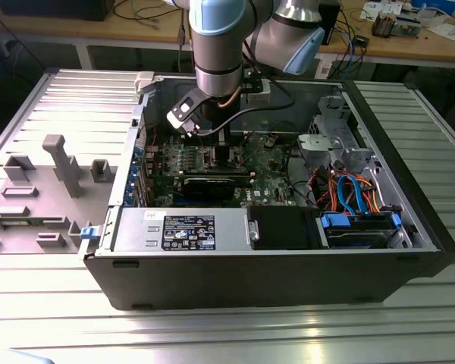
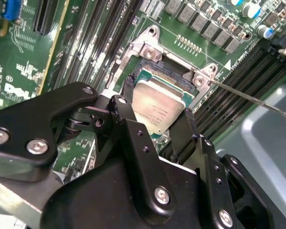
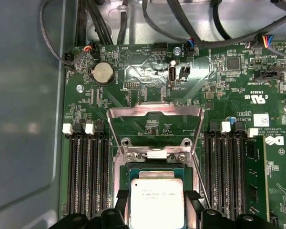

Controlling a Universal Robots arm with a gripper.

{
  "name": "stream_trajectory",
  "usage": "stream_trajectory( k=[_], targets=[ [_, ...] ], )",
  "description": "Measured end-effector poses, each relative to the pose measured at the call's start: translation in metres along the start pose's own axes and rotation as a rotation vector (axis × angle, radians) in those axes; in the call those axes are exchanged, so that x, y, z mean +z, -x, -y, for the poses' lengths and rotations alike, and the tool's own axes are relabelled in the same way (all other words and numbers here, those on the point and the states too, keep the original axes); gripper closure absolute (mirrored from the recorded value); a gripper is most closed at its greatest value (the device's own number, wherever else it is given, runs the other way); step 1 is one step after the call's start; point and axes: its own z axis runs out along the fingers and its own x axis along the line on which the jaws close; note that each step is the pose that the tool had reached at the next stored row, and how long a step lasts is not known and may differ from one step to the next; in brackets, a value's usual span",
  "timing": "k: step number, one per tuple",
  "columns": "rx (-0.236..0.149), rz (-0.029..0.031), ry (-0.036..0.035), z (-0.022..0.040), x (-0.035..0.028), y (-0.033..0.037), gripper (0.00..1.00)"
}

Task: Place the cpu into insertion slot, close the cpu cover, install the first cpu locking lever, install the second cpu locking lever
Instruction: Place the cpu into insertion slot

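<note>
You have the gripper clamped on the cpu by two opposite edges, at the insertion slot; whether it is seated cannot be judged. In the first wrist view the cpu cover stands swung open. In the exterior view the arm enters the computer case at upper centre of frame.

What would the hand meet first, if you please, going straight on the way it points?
Probably the insertion slot, directly beyond the cpu held in the hand, though depth is unclear; the cpu cover stands open.
</note>
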Motion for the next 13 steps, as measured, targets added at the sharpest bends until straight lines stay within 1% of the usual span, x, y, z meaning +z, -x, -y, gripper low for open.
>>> stream_trajectory(
  k=[2, 5, 10, 13],
  targets=[
    [0.004, 0.0003, 0.0003, 0.0003, 0.0033, -0.0001, 0.45],
    [0.007, 0.0049, 0.0002, 0.0005, 0.0055, -0.0014, 0.45],
    [0.018, 0.0072, 0.0005, 0.0008, 0.0081, -0.002, 0.45],
    [0.018, 0.0063, 0.0009, 0.0007, 0.0086, -0.0022, 0.45]
  ],
)
